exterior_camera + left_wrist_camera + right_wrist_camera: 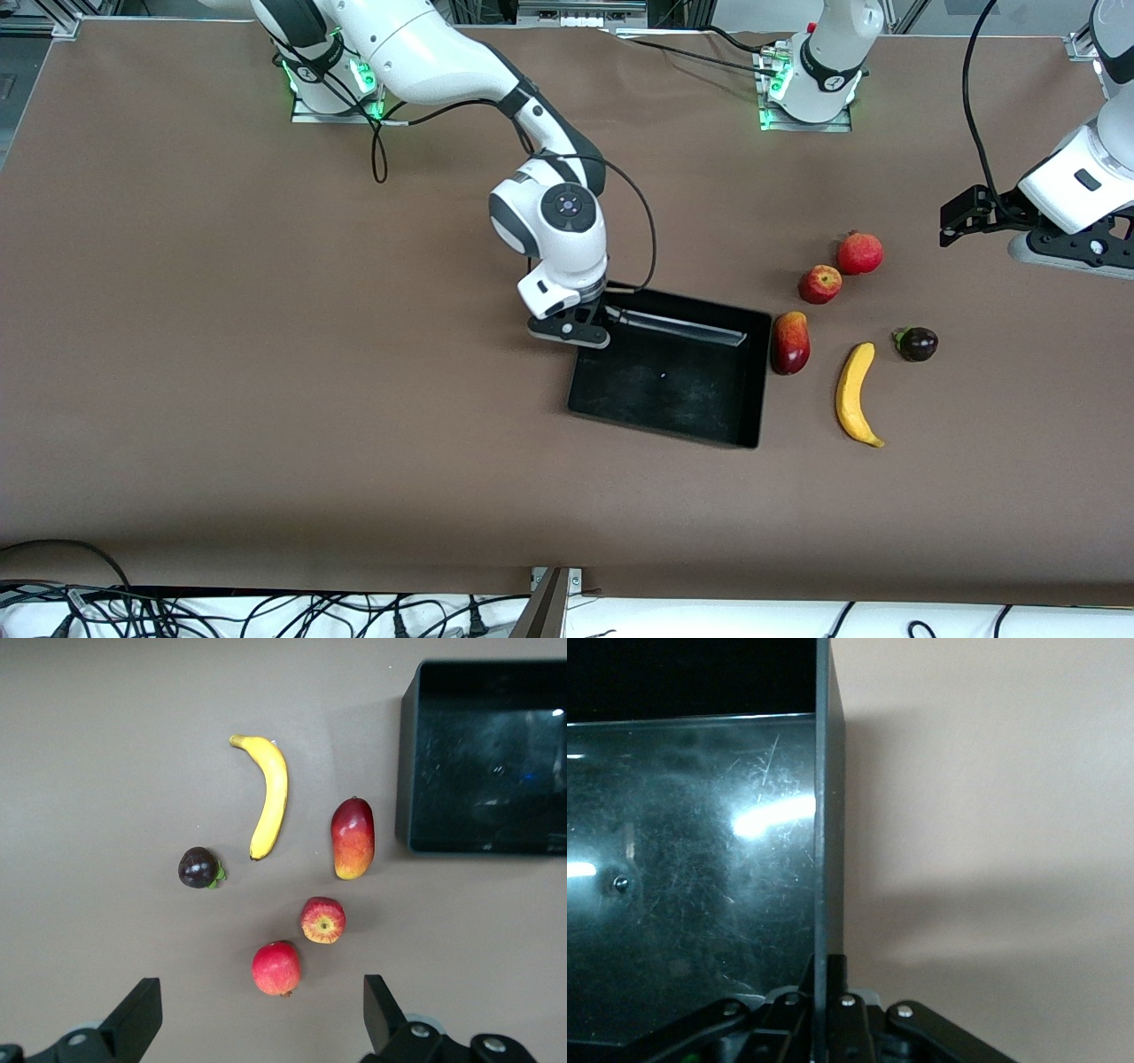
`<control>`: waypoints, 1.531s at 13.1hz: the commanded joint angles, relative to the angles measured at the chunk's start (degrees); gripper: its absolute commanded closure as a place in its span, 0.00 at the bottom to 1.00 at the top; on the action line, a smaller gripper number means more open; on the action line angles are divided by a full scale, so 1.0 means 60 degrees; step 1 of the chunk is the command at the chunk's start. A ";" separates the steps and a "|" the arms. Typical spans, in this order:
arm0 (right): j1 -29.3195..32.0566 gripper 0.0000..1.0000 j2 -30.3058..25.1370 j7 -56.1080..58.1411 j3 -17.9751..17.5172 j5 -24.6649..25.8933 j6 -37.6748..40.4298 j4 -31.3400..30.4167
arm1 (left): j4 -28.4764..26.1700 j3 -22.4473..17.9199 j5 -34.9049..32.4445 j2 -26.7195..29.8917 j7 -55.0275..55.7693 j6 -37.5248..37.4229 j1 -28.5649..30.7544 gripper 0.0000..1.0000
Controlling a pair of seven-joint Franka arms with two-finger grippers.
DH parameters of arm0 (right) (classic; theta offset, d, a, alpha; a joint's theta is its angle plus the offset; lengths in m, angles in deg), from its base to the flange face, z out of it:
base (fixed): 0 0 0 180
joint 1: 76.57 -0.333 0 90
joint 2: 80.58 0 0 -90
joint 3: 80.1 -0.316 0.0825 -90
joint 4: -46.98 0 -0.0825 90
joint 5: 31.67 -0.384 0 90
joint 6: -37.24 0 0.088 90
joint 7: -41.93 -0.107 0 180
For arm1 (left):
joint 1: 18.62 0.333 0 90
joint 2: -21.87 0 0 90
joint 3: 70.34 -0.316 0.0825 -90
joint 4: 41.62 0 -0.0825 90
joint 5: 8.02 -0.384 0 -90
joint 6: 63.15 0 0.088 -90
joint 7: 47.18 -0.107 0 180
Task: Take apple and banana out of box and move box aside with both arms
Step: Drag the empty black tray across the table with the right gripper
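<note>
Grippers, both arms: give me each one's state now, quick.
Left gripper: open, holding nothing, up over the fruits' end of the table.
Right gripper: shut on the box wall at its corner.

So the box (671,377) sits about mid-table (266,354), nothing in it. All five fruits lie on the table beside it, toward the left arm's end. The mango (790,343) is just beside the box wall, not touching. Banana (857,393) is next along, and the mangosteen (916,344) past that. The apple (819,284) and pomegranate (859,253) sit close together, farther from the front camera than the mango. The right claw (592,324) is on the box wall at the corner toward the right arm's base. The left claw (257,1014) hangs over the table near the pomegranate.
</note>
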 commanded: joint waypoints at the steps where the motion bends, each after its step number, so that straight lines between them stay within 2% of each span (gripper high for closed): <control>1: 0.0801 1.00 -0.0951 0.1538 -0.0107 -0.0054 0.0958 -0.0207 | 0.0036 0.0054 -0.0181 0.0127 -0.0063 -0.0082 -0.0023 0.00; 4: 0.1751 1.00 -0.2399 0.3720 -0.0063 -0.0770 0.1825 -0.1346 | 0.0036 0.0040 -0.0166 0.0127 -0.0151 -0.0082 -0.0008 0.00; 8: 0.3231 1.00 -0.5166 0.6065 -0.0005 -0.0949 0.1171 -0.5135 | 0.0168 0.0054 -0.0181 0.0011 -0.0063 -0.0067 -0.0023 0.00; 10: 0.3848 1.00 -0.6295 0.7193 0.0374 -0.0963 0.0745 -0.6851 | 0.0183 0.0054 -0.0181 -0.0004 -0.0092 -0.0038 -0.0023 0.00; 11: 0.3908 1.00 -0.6692 0.7720 0.0797 -0.0963 0.0540 -0.7555 | 0.0183 0.0054 -0.0167 0.0010 -0.0092 -0.0067 -0.0023 0.00; 13: 0.3909 1.00 -0.7075 0.8600 0.1749 -0.1007 0.0144 -0.8583 | 0.0183 0.0054 -0.0166 0.0010 -0.0107 -0.0082 -0.0023 0.00; 16: 0.3923 1.00 -0.7078 1.0575 0.2805 -0.1692 -0.1011 -0.9640 | 0.0183 0.0054 -0.0166 -0.0004 -0.0093 -0.0082 -0.0023 0.00; 20: 0.4157 1.00 -0.6142 1.2820 0.3013 -0.3289 -0.2024 -0.9818 | 0.0183 0.0069 -0.0166 0.0010 -0.0122 -0.0096 -0.0023 0.00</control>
